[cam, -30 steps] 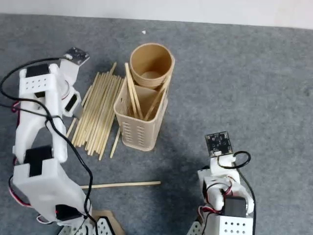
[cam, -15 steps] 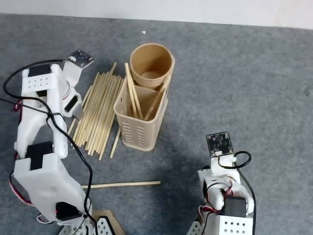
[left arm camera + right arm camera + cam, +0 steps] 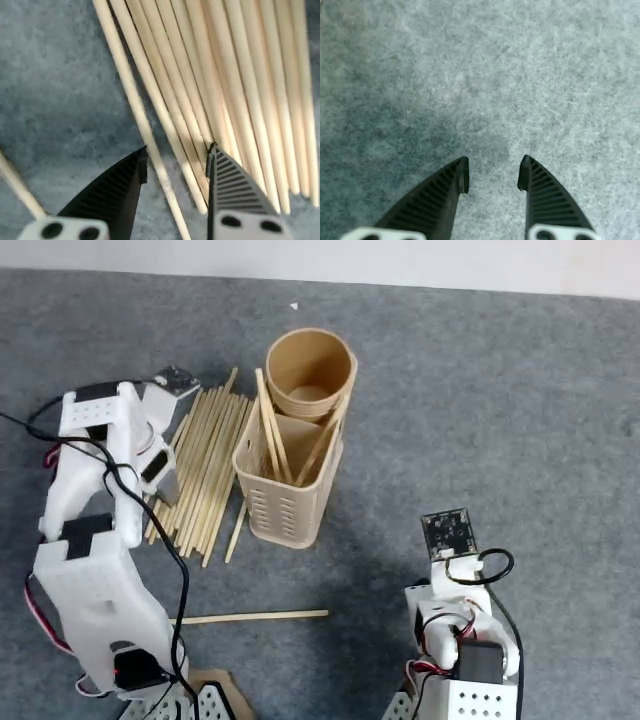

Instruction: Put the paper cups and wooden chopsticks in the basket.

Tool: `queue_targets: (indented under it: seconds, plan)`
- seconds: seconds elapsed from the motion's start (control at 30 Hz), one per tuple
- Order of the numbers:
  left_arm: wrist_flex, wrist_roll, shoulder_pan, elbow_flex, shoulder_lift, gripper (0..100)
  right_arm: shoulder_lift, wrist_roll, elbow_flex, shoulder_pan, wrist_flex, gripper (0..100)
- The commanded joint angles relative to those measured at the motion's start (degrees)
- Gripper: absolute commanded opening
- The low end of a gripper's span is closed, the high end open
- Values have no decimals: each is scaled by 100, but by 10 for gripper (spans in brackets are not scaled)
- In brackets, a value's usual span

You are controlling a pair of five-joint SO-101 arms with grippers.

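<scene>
Jaws of the left gripper [image 3: 178,149] stand spread over the ends of the loose chopsticks [image 3: 208,462], pinching nothing. Those of the right gripper [image 3: 493,172] gape above bare grey mat [image 3: 500,390]. One paper cup [image 3: 308,375] and roughly four sticks [image 3: 270,435] sit in the basket [image 3: 282,512]. Left to do: a pile of perhaps fifteen just beside it, plus one stray chopstick [image 3: 250,617] lying apart.

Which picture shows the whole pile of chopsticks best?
The high view: the whole pile of chopsticks lies beside the basket. The left wrist view shows some sticks' ends close up, by the open left gripper. The right wrist view faces grey mat.
</scene>
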Motion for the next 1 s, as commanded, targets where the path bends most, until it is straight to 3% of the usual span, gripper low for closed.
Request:
queue_targets:
  seconds: [0.0, 0.17, 0.33, 0.47, 0.7, 0.87, 0.97]
  plan:
    - [-273, 273, 110, -154, -75, 210, -75, 62, 673, 66, 31, 170]
    - [-519, 589, 154, -154, -66, 204, -75, 62, 673, 66, 31, 170]
    - [-677, 668, 189, -154, -75, 95, -75, 62, 673, 66, 31, 170]
    - [-624, 651, 198, -382, -31, 66, -75, 62, 673, 66, 31, 170]
    - [-633, 677, 303, -409, -22, 68, -75, 62, 673, 66, 31, 170]
    - [-624, 1284, 374, -479, -84, 191, -75, 62, 673, 66, 31, 170]
    - [-624, 1468, 567, -655, -31, 194, -75, 62, 673, 66, 31, 170]
